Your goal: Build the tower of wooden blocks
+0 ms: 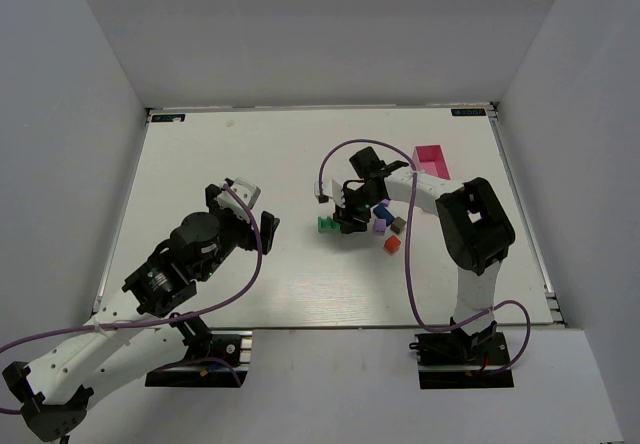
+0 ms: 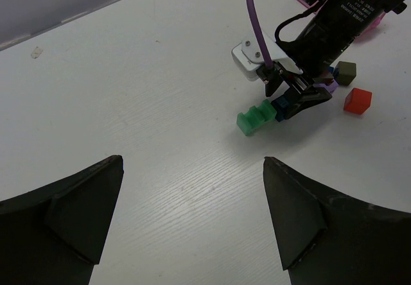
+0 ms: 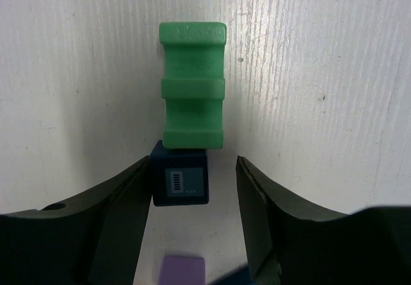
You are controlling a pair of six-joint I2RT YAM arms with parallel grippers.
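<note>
left gripper [image 2: 192, 169] hovering over the table's [image 1: 250, 144] left half, jaws wide apart, holding nothing. tower blocks all lying loose just right of table centre: green block [image 3: 192, 86] lying flat, touching dark blue cube [image 3: 180, 182]. right gripper [image 3: 192, 163] straddling that cube, jaws apart, gap showing on one side. purple cube [image 1: 379, 226], grey-brown cube [image 1: 398, 224], red cube [image 1: 392, 245] sitting just right of it. pink box [image 1: 432, 159] sitting toward the far right corner

Looks like a robotics lab test cell. Walled on three sides by bare pale grey panels [image 1: 330, 24] around a white wood-grain counter [image 1: 250, 154]. Fitted at the near edge with a left white-and-black jointed arm [image 1: 190, 249] and a right white-and-black jointed arm [image 1: 475, 229], both trailing purple cables [image 1: 409, 264]. Marked at the far corners with small dark tags [image 1: 168, 117], perhaps labels; too small to read.
</note>
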